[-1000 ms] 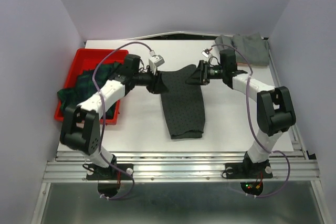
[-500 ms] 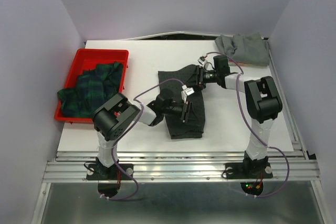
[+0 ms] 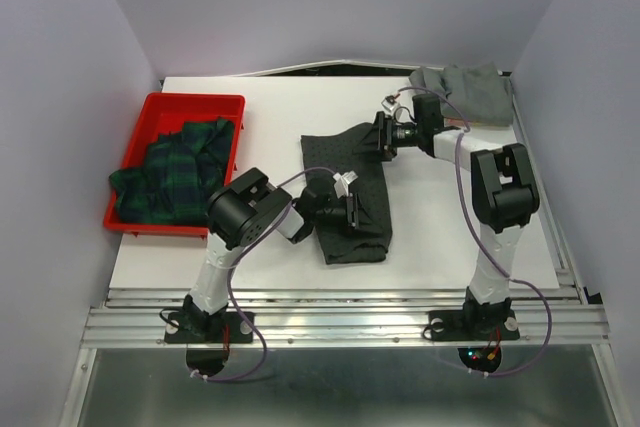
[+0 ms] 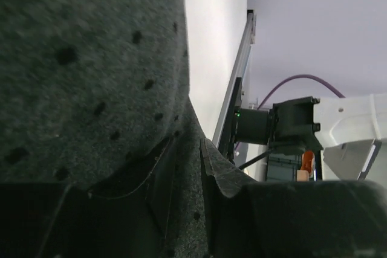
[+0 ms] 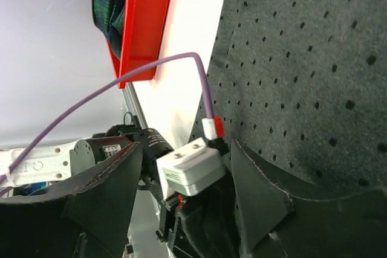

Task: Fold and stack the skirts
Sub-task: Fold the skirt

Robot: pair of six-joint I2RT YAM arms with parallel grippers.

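You've got nothing readable right now: no word, number or brand comes through clearly in any of the three views. The nearest thing is a small dark marking on the white arm link, low on the left of the right wrist view. It's too blurred and too small for you to make out as letters or figures.

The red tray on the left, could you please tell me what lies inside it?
A green-navy plaid skirt lies bunched inside the red tray, spilling over its left rim. The far strip of floor shows bare; anything beneath the cloth is covered.
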